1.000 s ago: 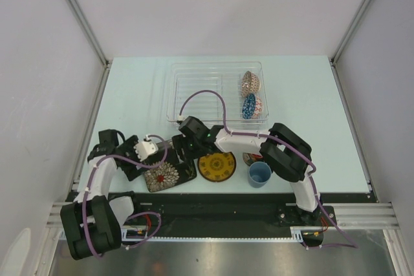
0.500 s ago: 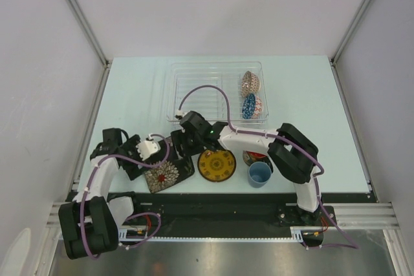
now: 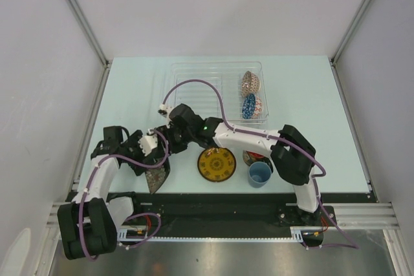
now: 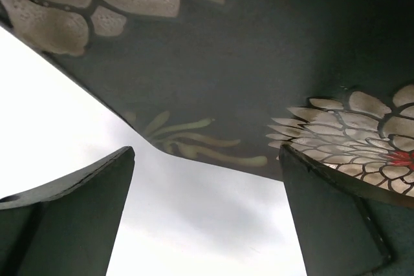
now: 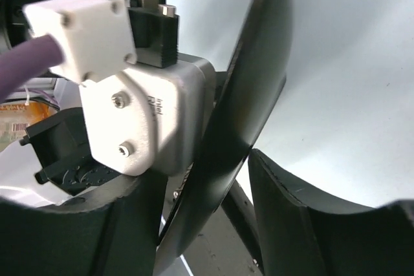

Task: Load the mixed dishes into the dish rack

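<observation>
Two claws at tilted black square floral plate (image 3: 157,176); left claw (image 4: 207,159) released; right claw (image 5: 194,172) astride it, clench we cannot tell; next, we judge: lift into dish rack (image 3: 172,95).

Black floral plate (image 4: 259,63), yellow patterned saucer (image 3: 217,164), light-blue cup (image 3: 259,174), blue patterned bowl (image 3: 249,106)
</observation>
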You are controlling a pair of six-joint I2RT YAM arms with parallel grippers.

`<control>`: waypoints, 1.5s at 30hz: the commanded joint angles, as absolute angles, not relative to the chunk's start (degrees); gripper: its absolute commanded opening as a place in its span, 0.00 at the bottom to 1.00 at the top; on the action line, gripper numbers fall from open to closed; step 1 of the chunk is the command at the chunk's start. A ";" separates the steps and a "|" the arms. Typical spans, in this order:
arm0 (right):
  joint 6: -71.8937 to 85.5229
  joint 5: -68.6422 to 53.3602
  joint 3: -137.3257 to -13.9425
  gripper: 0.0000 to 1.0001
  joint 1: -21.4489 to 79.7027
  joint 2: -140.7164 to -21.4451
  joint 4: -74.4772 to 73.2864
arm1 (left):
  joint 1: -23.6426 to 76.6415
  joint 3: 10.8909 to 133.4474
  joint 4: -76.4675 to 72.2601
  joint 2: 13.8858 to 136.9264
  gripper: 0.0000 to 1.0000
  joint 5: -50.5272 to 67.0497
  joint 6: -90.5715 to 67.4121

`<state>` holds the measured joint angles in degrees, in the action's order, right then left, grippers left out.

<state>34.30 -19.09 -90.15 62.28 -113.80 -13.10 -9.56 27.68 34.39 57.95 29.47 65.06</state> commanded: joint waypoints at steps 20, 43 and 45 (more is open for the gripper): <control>35.51 -17.06 -90.18 0.00 64.25 -115.58 -11.95 | -10.36 34.61 34.71 53.53 1.00 40.94 55.65; 26.39 -0.11 -92.62 0.00 62.23 -110.13 -20.64 | -33.91 55.27 47.46 62.12 1.00 59.14 48.99; 20.61 8.12 -96.49 0.00 62.05 -108.99 -25.19 | -36.11 59.49 47.02 63.54 1.00 64.50 45.19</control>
<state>31.97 -7.09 -88.51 63.57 -115.07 -19.70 -31.77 51.46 47.72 61.39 52.07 53.82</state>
